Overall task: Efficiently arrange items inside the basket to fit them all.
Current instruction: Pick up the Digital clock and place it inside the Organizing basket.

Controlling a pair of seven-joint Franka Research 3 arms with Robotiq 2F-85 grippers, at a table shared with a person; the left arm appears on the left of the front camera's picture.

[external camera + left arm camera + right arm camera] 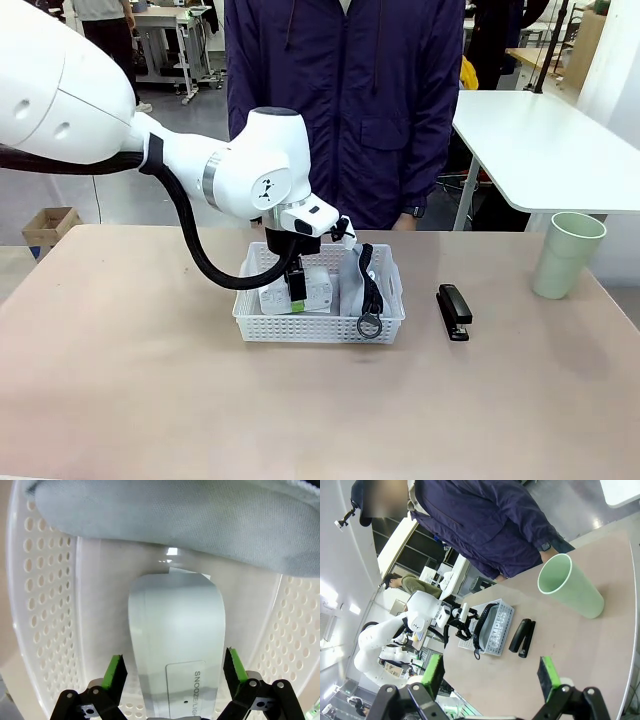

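The white perforated basket [300, 328] stands mid-table. A white rounded box [318, 287] lies flat in its left half. The grey pouch [352, 280] leans in the right half, its black strap and ring [369, 326] hanging over the front rim. My left gripper [296, 292] reaches down into the basket and is open. In the left wrist view its green pads [116, 672] stand on either side of the white box [175, 630], with the pouch [200, 515] beyond and the basket wall [45, 605] alongside. The black stapler [453, 311] and pale green cup [567, 255] are on the table to the right. My right gripper [491, 677] is open and holds nothing, high above the table.
A person in a dark blue jacket [345, 100] stands at the far edge behind the basket, one hand [410, 216] near the table. A white side table [540, 150] stands at the back right. Bare tabletop [130, 360] lies to the left and in front of the basket.
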